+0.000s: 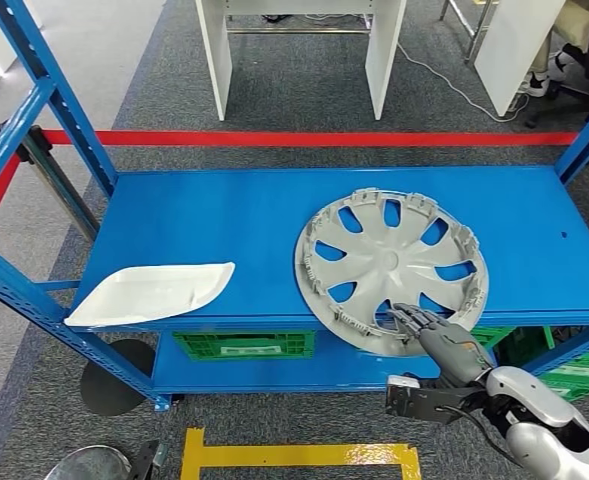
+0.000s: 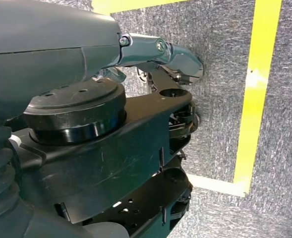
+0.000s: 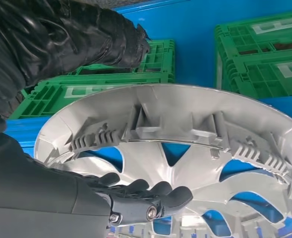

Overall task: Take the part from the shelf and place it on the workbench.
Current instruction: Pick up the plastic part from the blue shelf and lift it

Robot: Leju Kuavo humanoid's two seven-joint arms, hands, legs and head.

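Note:
A silver hubcap point(image 1: 393, 265) lies inner side up on the blue shelf point(image 1: 223, 215), right of centre, with its near rim hanging over the front edge. My right hand point(image 1: 434, 335) reaches up to that near rim. Its dark fingers point(image 3: 147, 198) lie flat on the hubcap's inner face point(image 3: 197, 114). The thumb point(image 3: 110, 39) stays on the other side of the rim, apart from it. A flat white part point(image 1: 151, 292) lies at the shelf's front left corner. Of my left hand I see the dark body and jointed fingers, over the carpet.
Green crates point(image 1: 238, 345) stand on the lower level beneath the hubcap. Blue uprights point(image 1: 49, 90) frame the shelf at both ends. Yellow tape point(image 1: 298, 455) marks the carpet in front, red tape point(image 1: 276, 138) runs behind, and white table legs point(image 1: 219, 50) stand beyond it.

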